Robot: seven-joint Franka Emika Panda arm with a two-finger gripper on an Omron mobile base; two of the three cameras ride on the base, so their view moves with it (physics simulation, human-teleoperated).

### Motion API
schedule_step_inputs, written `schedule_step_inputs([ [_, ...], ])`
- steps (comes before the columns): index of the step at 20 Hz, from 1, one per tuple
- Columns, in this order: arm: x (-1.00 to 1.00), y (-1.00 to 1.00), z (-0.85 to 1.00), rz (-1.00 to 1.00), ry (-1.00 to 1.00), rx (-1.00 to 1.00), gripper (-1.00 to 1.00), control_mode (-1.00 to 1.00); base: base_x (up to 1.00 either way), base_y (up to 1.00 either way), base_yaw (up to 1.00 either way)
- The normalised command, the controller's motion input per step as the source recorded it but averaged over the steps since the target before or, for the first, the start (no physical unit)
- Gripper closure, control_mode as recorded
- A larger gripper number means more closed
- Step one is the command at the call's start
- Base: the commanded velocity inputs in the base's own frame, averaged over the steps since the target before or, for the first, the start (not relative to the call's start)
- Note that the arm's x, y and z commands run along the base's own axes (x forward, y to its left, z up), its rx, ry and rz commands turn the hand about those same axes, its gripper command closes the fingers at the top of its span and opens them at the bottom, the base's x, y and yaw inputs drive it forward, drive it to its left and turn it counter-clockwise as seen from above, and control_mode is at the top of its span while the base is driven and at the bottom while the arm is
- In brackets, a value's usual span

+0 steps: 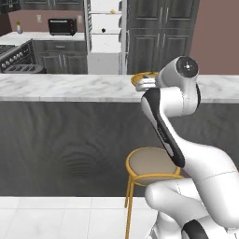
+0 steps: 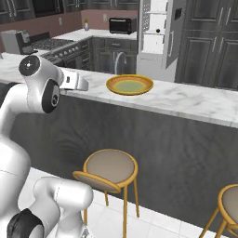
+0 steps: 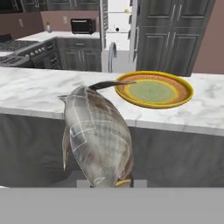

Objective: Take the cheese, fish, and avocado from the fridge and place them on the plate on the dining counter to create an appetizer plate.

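A grey-brown fish stands close before the hand camera, tail pointing up toward the plate, with my gripper shut on its lower end; the fingertips are mostly hidden by it. The yellow-orange plate lies on the white marble dining counter, a little ahead and to the right of the fish. In the left base view the arm hides part of the plate. Beyond the counter the fridge stands open, with the cheese on an upper shelf and the avocado one shelf below.
A round stool stands against the counter's dark front just below the arm, and a second stool is further right. Behind the counter are a faucet, a stove and a black toaster oven.
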Motion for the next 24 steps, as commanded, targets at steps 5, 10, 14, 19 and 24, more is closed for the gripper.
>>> schedule_step_inputs([
  [5,0.0,-0.53,0.0,-0.03,-0.01,0.0,1.0,-1.0,0.0,0.0,0.0],
  [10,0.15,-0.66,0.0,0.0,0.03,0.03,1.0,-1.0,0.0,0.0,0.0],
  [14,0.59,-0.67,0.0,0.0,0.04,0.07,1.0,-1.0,0.0,0.0,0.0],
  [19,0.77,-0.22,-0.01,0.0,0.0,0.04,1.0,-1.0,0.0,0.0,0.0],
  [24,0.86,-0.09,-0.12,0.0,0.0,0.01,1.0,-1.0,0.0,0.0,0.0],
])
